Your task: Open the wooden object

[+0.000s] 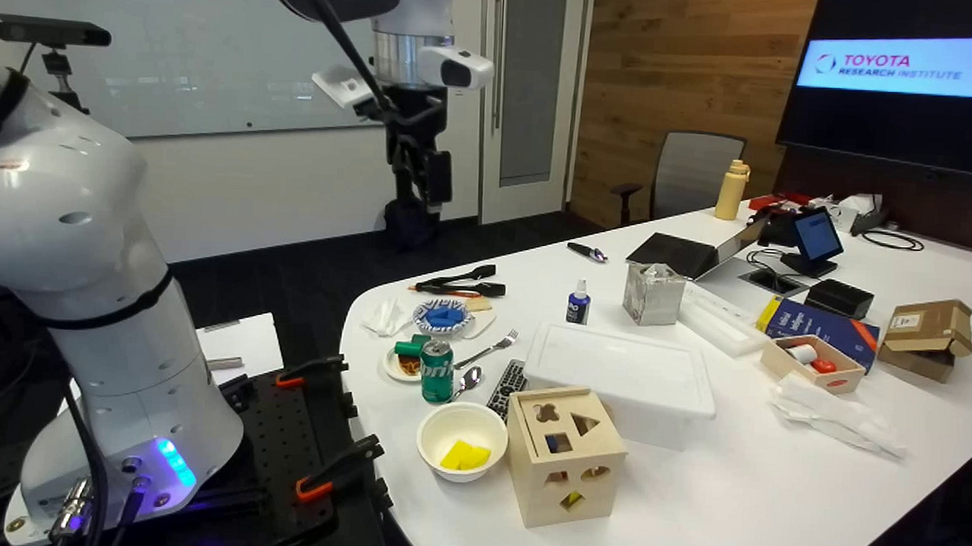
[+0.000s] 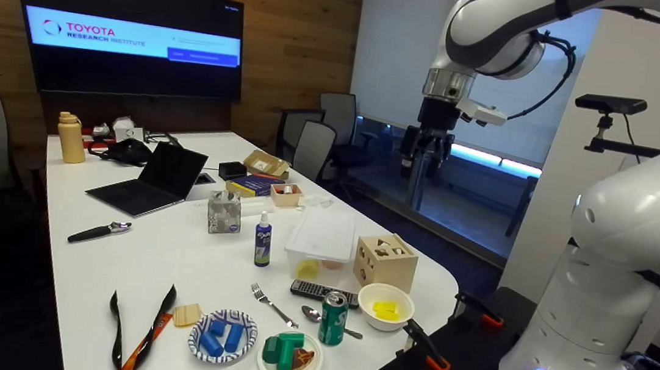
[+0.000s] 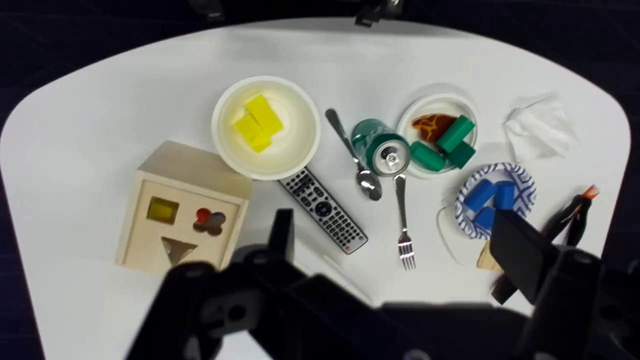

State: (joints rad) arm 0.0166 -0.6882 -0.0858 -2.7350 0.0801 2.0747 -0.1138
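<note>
The wooden object is a pale box with shaped cut-outs in its top and side. It stands upright on the table near the rounded end, in both exterior views (image 1: 570, 461) (image 2: 394, 271). Its top panel lies over the box, and coloured pieces show through the holes. In the wrist view the box (image 3: 185, 215) is at the left, top panel facing up. My gripper (image 1: 424, 196) hangs high above the table, well apart from the box, and also shows in an exterior view (image 2: 422, 158). In the wrist view its fingers (image 3: 395, 225) are wide apart with nothing between them.
A white bowl (image 1: 438, 437) with yellow blocks stands close beside the box. A lidded plastic bin (image 1: 621, 365) is right behind it. A remote (image 3: 324, 209), green can (image 3: 369, 135), spoon (image 3: 369, 185), fork (image 3: 402, 215), green-block plate (image 3: 407, 125) and patterned bowl (image 3: 525, 185) are nearby.
</note>
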